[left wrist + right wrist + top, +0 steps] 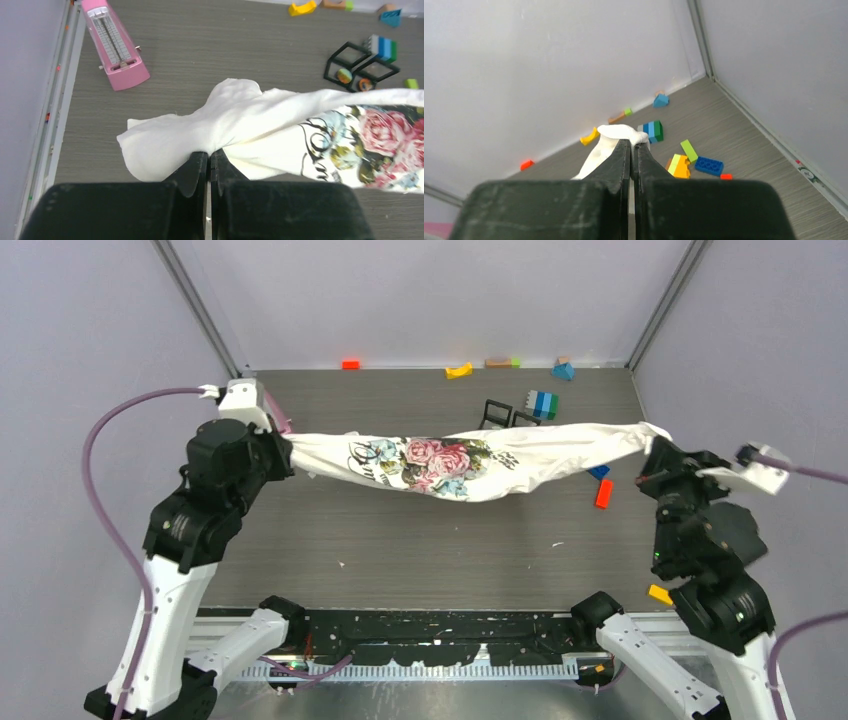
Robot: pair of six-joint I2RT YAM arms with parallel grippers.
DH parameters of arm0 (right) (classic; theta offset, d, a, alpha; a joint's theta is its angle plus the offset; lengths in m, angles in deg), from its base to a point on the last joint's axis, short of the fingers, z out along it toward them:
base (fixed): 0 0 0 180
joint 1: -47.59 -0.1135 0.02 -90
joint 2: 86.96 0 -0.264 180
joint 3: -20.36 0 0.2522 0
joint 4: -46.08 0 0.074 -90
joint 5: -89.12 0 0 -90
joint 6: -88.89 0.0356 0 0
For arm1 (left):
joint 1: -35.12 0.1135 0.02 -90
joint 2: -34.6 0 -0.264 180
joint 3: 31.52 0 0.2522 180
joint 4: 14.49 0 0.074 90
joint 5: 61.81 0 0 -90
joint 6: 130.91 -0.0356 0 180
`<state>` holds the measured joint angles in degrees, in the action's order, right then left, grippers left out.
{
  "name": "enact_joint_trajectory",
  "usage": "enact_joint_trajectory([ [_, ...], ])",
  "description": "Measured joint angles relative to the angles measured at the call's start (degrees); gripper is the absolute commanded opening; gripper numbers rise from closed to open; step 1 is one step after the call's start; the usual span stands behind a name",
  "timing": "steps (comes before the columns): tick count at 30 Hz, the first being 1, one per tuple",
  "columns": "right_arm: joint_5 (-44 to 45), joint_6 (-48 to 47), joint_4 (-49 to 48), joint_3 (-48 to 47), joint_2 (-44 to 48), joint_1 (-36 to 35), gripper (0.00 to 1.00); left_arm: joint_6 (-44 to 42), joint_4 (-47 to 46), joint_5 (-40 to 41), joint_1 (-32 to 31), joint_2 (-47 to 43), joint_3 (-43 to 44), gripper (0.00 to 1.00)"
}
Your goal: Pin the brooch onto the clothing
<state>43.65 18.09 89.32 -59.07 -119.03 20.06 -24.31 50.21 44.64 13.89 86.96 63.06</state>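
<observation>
The clothing (pixel 520 462), a white T-shirt with a pink-and-blue rose print and dark lettering, hangs stretched in the air between my two grippers, sagging in the middle. My left gripper (pixel 285 445) is shut on its left end; in the left wrist view the cloth (pixel 210 125) bunches at the closed fingertips (pixel 209 153). My right gripper (pixel 655 445) is shut on its right end; in the right wrist view a fold of cloth (pixel 616 132) sticks out past the closed tips (pixel 631 142). No brooch is recognisable in any view.
A pink oblong device (pixel 114 47) lies on the table at the left. Two black wire cubes (pixel 508 415) stand behind the shirt. Toy bricks are scattered at the back and right: blue-green stack (pixel 542 403), yellow (pixel 458 370), red (pixel 603 493), orange (pixel 350 364).
</observation>
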Motion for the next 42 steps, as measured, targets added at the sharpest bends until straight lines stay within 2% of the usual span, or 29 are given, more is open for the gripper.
enact_joint_trajectory([
  [6,3.37,-2.93,-1.68,-1.62,7.13,0.0,0.01,1.49,7.58,-1.79,-0.02,-2.47,9.2,0.0],
  [10,4.63,-5.07,-3.06,-1.51,8.11,0.0,0.01,1.2,7.96,-3.63,0.0,-2.84,10.71,0.0],
  [13,5.35,-5.81,-3.93,0.5,7.85,0.0,0.01,0.37,7.56,-5.11,0.04,3.02,10.97,0.0],
  [14,5.55,-5.75,-3.96,1.73,7.34,0.0,0.01,-0.17,7.04,-5.29,0.2,6.27,11.13,0.04],
  [15,5.7,-5.66,-3.93,2.89,6.58,0.0,0.01,-0.68,5.81,-5.4,0.68,10.54,11.19,0.16],
  [16,5.84,-5.29,-3.8,4.37,5.53,0.0,0.01,-1.03,4.35,-5.35,1.38,14.8,11.17,0.39],
  [17,5.92,-4.74,-3.56,5.6,4.46,0.0,0.01,-1.55,2.71,-5.22,2.14,18.34,11.15,0.67],
  [18,5.95,-3.76,-2.95,7.1,3.02,0.0,0.01,-2.1,0.63,-5.03,3.02,22.95,10.91,0.79],
  [20,5.49,-0.94,-0.24,9.9,-0.52,0.0,0.01,-2.21,-2.25,-4.92,4.52,31.04,10.34,0.86],
  [22,4.24,1.68,2.38,11.63,-2.84,0.0,0.01,-1.86,-3.48,-5.66,5.27,35.58,9.62,0.89],
  [25,1.68,5.33,5.11,14.27,-5.07,0.0,0.01,-0.63,-6.03,-7.58,5.11,35.28,6.14,0.9],
  [28,0.26,7.78,6.4,15.56,-4.63,0.0,0.01,1.57,-10.49,-9.77,3.23,29.46,-0.83,0.9],
  [32,-0.46,9.57,6.25,16.44,-3.82,0.0,0.01,7.02,-15.8,-14.01,-0.79,18.53,-14.32,0.9],
  [35,-1.05,10.19,5.97,17.18,-3.17,0.0,0.01,12.63,-19.63,-15.89,-4.94,12.17,-26.08,0.88],
  [39,-1.95,10.99,5.14,18.73,-3.13,0.0,0.01,18.6,-22.86,-15.45,-15.58,9.01,-37.75,0.88],
  [42,-2.78,11.43,4.87,19.43,-3.21,0.0,0.01,22.62,-23.3,-13.44,-23.65,7.63,-43.39,0.88],
])
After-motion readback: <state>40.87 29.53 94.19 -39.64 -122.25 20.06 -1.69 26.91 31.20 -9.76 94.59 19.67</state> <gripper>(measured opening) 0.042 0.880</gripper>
